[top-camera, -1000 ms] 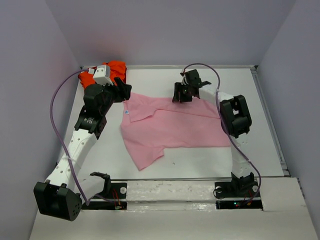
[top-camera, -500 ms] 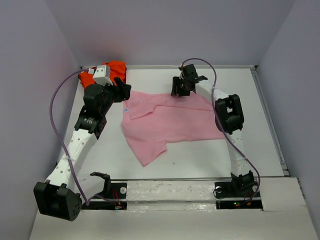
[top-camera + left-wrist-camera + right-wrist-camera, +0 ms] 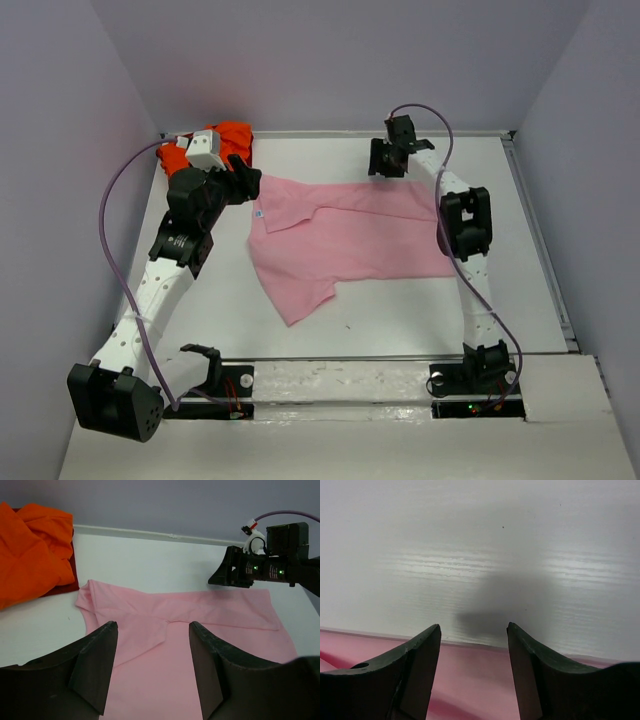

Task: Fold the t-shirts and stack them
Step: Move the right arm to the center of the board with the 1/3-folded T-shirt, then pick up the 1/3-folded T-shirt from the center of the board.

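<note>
Holding both pincers apart and empty, I am hovering over the far half of the table. My left pincer is hanging open above the left end of the pink t-shirt. My right pincer is hanging open just over its far edge, with mostly bare table showing between the jaws.

Hazards, as I am judging them:
- The right pincer is sitting at the very border of the cloth. Closing there is risking a miss or a thin pinch that slips out under a pull.
- The cloth is lying doubled along the far side. A shallow bite is risking one layer only, giving a skewed fold.
- The orange t-shirt is lying near my left pincer. A wide sweep is risking a snag on it.

The pink t-shirt is lying spread across mid-table, slightly askew, with a flap folded over along its far side and one corner pointing toward the near left. The orange t-shirt is sitting crumpled in the far left corner.
</note>
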Tool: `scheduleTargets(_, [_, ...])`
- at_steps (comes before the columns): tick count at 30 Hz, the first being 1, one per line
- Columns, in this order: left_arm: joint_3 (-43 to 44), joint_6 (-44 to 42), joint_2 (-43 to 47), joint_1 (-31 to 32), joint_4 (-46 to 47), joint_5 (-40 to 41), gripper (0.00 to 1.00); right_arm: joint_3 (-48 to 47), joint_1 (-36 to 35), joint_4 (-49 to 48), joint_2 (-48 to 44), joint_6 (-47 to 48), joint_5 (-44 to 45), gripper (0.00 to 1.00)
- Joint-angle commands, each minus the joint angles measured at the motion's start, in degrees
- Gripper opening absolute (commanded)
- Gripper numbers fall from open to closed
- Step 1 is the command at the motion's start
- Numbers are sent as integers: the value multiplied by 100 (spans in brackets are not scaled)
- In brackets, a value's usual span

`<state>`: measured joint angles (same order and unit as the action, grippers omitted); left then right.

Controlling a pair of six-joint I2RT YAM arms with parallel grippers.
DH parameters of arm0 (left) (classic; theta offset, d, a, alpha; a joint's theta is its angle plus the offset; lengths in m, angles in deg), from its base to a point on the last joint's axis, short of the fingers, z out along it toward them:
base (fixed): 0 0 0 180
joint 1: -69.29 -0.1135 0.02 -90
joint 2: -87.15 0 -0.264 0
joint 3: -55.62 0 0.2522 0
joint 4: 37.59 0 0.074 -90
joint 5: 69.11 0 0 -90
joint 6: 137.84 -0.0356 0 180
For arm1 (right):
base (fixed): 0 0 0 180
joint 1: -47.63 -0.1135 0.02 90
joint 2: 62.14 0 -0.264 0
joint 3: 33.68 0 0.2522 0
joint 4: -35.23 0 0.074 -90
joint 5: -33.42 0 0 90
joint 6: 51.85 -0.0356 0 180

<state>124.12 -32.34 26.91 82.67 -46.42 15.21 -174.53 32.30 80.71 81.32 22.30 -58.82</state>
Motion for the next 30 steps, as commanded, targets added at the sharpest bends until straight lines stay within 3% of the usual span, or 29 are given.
scheduleTargets(1, [-51,-74,84,-12,237,57,68,-475,-31,-52,-81,469,-355,62])
scheduleTargets(7, [-95,-13,66,-3,298,22,68,-309,-31,-219,-923,443,-698,62])
scheduleTargets(12, [-165,320,127,251,167,311,68,1735,-31,-842,-3004,101,-462,61])
scheduleTargets(13, [-122,400,119,487,71,356,68,2732,-31,-991,-3356,-65,-331,61])
scheduleTargets(15, [-374,926,224,743,-27,295,68,4156,-31,-1449,-4358,-329,12,61])
scheduleTargets(20, [-1429,2321,706,990,17,84,66,6050,-31,-1600,-5862,-751,566,60])
scheduleTargets(24, [-2151,3001,1190,1332,-44,40,64,7169,-31,-1468,-6698,-1147,900,59])
scheduleTargets(30, [-2723,3459,1543,2438,-728,1111,63,8268,-31,-1239,-7410,-1674,1558,58])
